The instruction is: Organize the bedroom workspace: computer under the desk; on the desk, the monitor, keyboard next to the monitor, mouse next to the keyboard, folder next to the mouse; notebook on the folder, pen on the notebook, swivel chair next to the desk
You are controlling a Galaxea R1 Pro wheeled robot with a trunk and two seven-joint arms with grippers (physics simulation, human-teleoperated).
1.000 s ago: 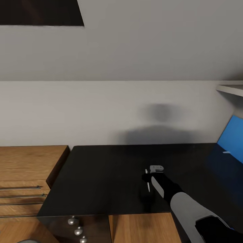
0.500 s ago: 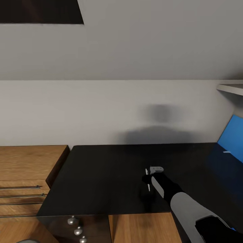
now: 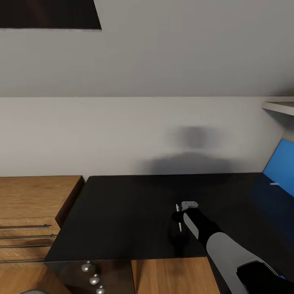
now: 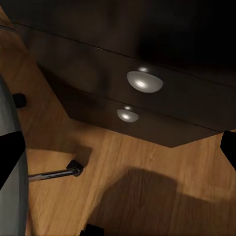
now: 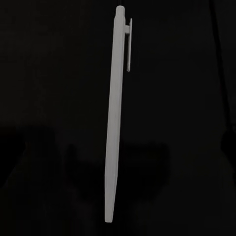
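**Task Status: Pen at the Table, Stacking Not Yet Complete**

The right hand (image 3: 179, 212) is positioned over the glossy black table (image 3: 130, 212), near its front-centre area. A slim white pen (image 5: 118, 118) lies directly under the right wrist camera against the dark tabletop; in the head view it appears as a thin white sliver at the hand's tip. Whether the right hand is clamped on the pen or merely poised above it cannot be told from these views, nor whether the pen rests on the surface.

The monitor (image 3: 279, 167), its screen bright blue, shows at the far right edge of the head view, beside the table's right end and tilted up. Whether the folder lies properly on the table cannot be told.

The left wrist camera faces the table's black drawers with round silver knobs (image 4: 144, 81), above the wood floor (image 4: 147, 182). The state of the left hand cannot be told.

Assessment:
- The tabletop area in view carries no keyboard or mouse.
- A low light-wood cabinet (image 3: 36, 196) stands just beside the table's left end.
- Judged remaining: confirm folder placement, stack the notebook, then set the pen on top.
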